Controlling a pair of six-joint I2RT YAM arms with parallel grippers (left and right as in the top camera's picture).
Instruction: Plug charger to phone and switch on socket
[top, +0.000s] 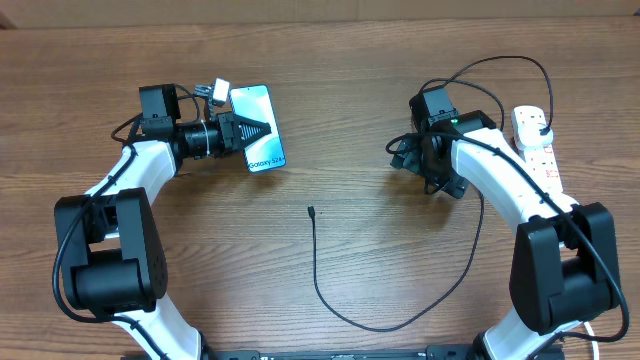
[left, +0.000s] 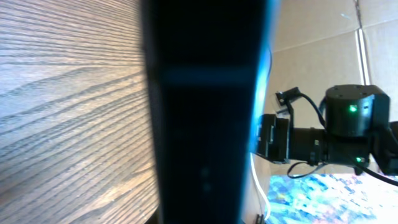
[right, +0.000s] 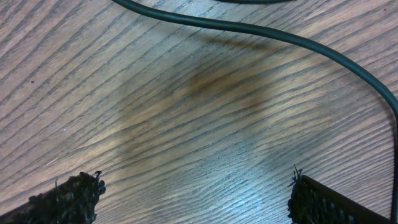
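We have the left gripper (top: 248, 131) clamped on the Galaxy S24 phone (top: 263, 153) at the far left of the wooden table (top: 380, 90) (its wrist camera sees little beyond a dark slab, but the phone is clear of the wood). The right gripper (top: 405, 157) hangs low over the table, fingers spread wide with nothing between them. The charger cable (top: 328, 296) loops across the near side, and its connector tip (top: 311, 210) lies on bare wood between the arms, apart from both. We judge fetching that tip to be the step: we bring the right gripper over it, pinch just behind the tip in line with the cable, and hold the phone steady. The white power strip (top: 537, 150) sits far right
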